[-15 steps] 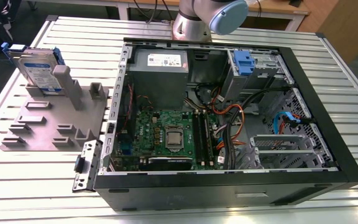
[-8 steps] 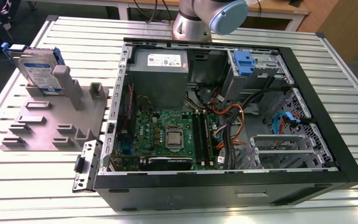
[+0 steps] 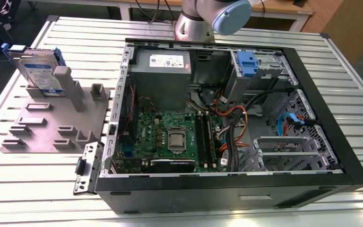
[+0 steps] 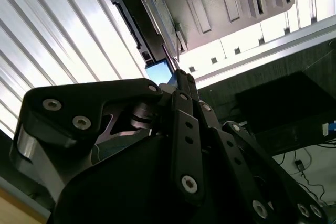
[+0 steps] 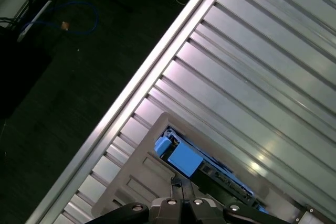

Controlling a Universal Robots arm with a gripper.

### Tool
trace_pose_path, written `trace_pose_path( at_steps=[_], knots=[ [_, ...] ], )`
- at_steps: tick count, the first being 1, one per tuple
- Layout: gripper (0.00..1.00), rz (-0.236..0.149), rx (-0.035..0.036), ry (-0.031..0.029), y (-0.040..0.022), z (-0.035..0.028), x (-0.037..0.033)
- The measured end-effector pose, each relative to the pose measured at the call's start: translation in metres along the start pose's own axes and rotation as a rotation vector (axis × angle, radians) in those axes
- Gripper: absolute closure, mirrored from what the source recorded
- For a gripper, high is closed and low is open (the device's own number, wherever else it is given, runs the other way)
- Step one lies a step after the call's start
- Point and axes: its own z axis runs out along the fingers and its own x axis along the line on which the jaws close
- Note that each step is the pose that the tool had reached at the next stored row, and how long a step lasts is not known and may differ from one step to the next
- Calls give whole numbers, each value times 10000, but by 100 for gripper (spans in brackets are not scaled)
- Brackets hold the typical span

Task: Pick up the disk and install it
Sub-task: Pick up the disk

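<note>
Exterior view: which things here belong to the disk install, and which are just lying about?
In the job: the disk, on edge in the grey holder; the gripper, near the disk's blue end; the open computer case.
Just there: the power supply, motherboard and cables inside the case; the slatted table under everything.

white-and-blue label [image 3: 41, 72] on the disk [image 3: 22, 60], white sticker [image 3: 164, 60] on the power supply [image 3: 162, 80], print unreadable
</note>
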Motion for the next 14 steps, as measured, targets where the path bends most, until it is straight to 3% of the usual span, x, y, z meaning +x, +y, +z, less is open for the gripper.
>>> trace_pose_path(
  at_steps=[14],
  knots=[
    [89,-223,0,10,0,0,0]
  ],
)
